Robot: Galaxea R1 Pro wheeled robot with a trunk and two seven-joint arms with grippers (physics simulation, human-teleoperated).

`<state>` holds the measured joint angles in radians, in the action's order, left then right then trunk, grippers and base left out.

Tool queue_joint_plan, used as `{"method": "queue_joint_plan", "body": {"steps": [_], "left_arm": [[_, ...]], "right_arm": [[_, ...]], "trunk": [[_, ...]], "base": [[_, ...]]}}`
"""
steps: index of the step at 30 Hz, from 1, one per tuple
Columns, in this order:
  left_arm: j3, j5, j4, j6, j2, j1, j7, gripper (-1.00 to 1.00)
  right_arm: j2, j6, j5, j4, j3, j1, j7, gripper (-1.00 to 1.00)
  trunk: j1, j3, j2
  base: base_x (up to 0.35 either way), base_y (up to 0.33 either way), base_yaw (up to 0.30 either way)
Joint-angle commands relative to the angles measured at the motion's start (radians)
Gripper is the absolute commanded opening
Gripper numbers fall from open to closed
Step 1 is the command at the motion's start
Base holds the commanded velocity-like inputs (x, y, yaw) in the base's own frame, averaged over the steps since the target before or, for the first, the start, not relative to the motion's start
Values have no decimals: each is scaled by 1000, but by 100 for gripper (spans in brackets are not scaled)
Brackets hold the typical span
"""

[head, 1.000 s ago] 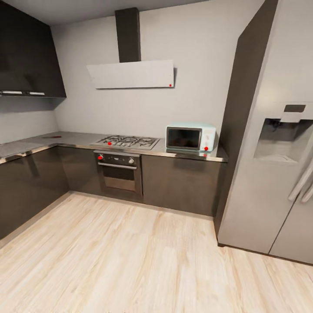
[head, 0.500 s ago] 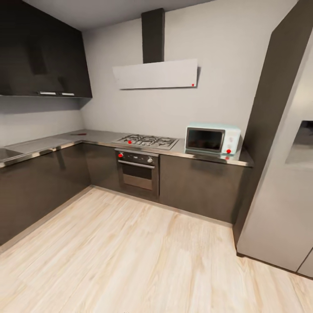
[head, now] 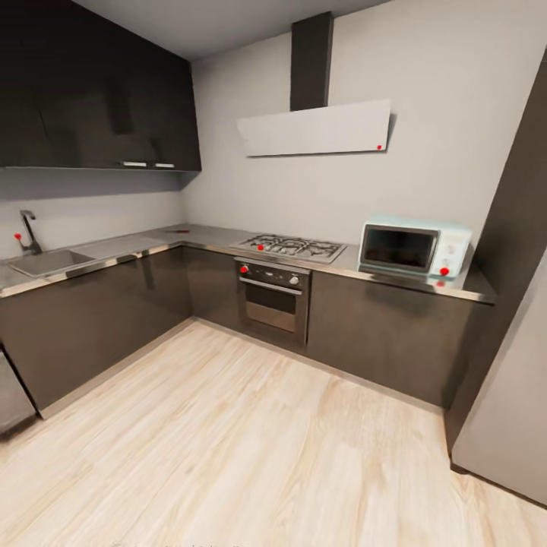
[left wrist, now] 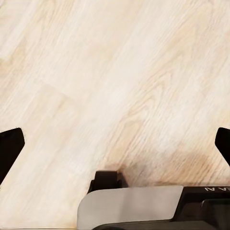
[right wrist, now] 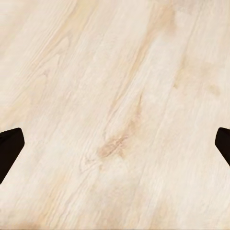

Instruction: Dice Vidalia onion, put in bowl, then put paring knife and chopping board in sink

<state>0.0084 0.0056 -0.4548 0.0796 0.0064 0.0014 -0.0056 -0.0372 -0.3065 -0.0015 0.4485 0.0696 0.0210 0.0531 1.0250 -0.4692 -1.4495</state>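
Camera swung left, bringing the sink (head: 47, 262) into view beside the tabletop (head: 152, 245); left pincer (left wrist: 115, 143) and right pincer (right wrist: 115, 143) spread wide, empty, above the floor (head: 251, 441).

The floor (head: 251, 456) is pale wood plank with a smooth, satin grain. Glossy dark cabinet fronts (head: 91, 319) mirror the room beneath a polished grey tabletop (head: 410, 279), and the sink (head: 47, 262) looks like matt steel.

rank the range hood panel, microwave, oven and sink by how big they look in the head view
1. range hood panel
2. microwave
3. oven, close to the microwave, so that order is unsure
4. sink, seen at a shallow angle, so its true size is unclear
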Motion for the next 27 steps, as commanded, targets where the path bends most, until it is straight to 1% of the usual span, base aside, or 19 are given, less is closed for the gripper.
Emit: {"method": "queue_joint_plan", "body": {"steps": [1, 24, 27], "left_arm": [[1, 1, -1, 2, 0, 0, -1, 100], [1, 0, -1, 2, 0, 0, 1, 100], [1, 0, -1, 2, 0, 0, 2, 100]], "right_arm": [[-1, -3, 0, 0, 4, 0, -1, 100], [0, -3, 0, -1, 4, 0, -1, 100], [-1, -3, 0, -1, 4, 0, -1, 100]], "trunk": [[0, -1, 0], [0, -1, 0], [0, -1, 0]], "base": [[0, 0, 285], [0, 0, 285], [0, -113, 285]]}}
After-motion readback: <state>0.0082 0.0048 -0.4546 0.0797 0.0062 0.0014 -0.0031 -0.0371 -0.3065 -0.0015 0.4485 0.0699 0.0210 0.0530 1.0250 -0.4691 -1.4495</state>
